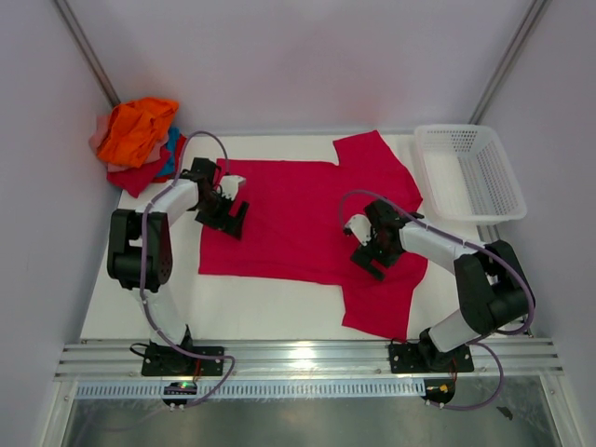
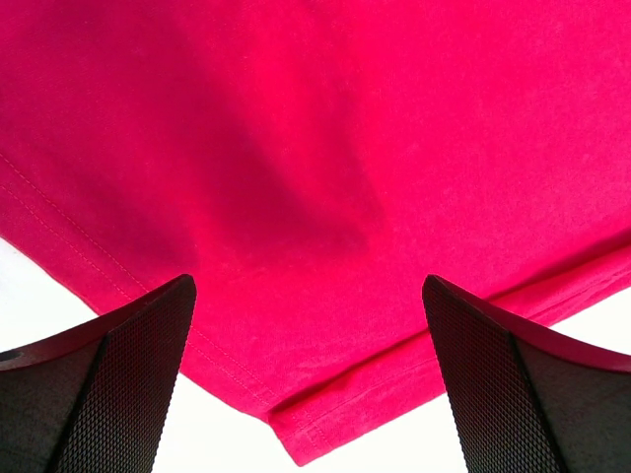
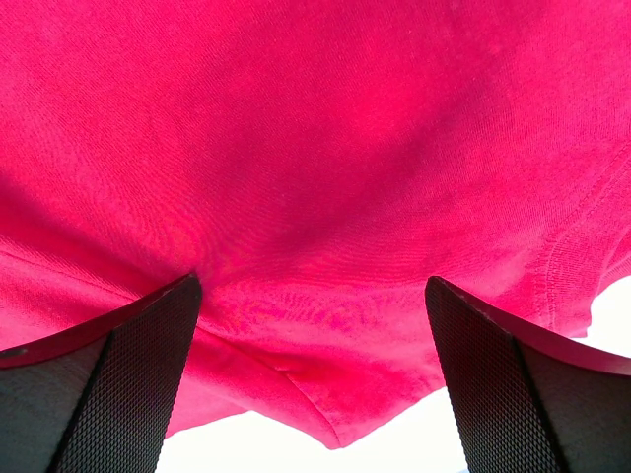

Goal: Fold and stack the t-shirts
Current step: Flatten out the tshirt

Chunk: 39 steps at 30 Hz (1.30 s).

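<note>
At the near edge of your white table (image 1: 261,321), both black arms rise from their bases and bend forward over the cloth. Your right gripper (image 1: 371,253) hangs over the near right part of the plain crimson short-sleeved t-shirt (image 1: 298,214), close to the near sleeve. Its jaws stand wide and hold nothing. In the wrist view its black textured fingers (image 3: 128,374) sit either side of a rumpled fold of red cloth.

Your left gripper (image 1: 226,214) reaches a little farther, over the shirt's hem end. Its jaws are also spread wide and empty, with a stitched hem corner showing between them.

The shirt lies spread across the middle of the table, hem to the left, sleeves to the right. Beyond it, in the far left corner, sits a heap of crumpled t-shirts (image 1: 140,135), bright orange on top, with red, blue and pale pink beneath. At the far right stands a white plastic mesh basket (image 1: 461,128), just beside the far sleeve.
</note>
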Each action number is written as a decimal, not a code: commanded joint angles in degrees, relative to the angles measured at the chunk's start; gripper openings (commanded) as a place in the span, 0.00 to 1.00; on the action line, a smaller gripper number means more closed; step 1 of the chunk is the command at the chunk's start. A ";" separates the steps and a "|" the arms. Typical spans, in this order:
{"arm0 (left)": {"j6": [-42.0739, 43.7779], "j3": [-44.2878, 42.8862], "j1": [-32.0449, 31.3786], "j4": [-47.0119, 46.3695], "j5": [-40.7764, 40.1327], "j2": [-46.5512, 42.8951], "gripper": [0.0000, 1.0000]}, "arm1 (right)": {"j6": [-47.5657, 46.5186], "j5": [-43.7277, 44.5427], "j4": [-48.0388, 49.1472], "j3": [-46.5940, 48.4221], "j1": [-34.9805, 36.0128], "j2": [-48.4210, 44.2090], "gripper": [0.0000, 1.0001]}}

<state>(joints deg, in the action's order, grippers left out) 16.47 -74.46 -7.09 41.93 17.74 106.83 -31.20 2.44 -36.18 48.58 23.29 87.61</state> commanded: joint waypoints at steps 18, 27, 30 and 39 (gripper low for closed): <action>3.38 0.80 0.24 3.31 -1.66 -3.64 0.99 | 9.49 -4.90 1.29 25.60 0.97 9.50 0.99; 12.44 3.88 0.15 12.64 15.03 -10.58 0.99 | 8.53 -3.58 4.19 23.32 2.38 13.28 0.99; 15.34 3.44 -0.90 15.63 17.42 -10.67 0.99 | 8.70 -3.75 4.72 22.44 2.46 13.81 0.99; 15.00 7.39 -8.73 10.63 8.55 -7.43 0.99 | 9.58 -4.11 4.90 21.82 2.73 14.34 0.99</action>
<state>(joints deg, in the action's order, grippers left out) 30.74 -68.34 -14.81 55.02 28.71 98.02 -22.74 -0.84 -33.39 70.30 25.54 101.67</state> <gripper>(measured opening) 0.991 0.994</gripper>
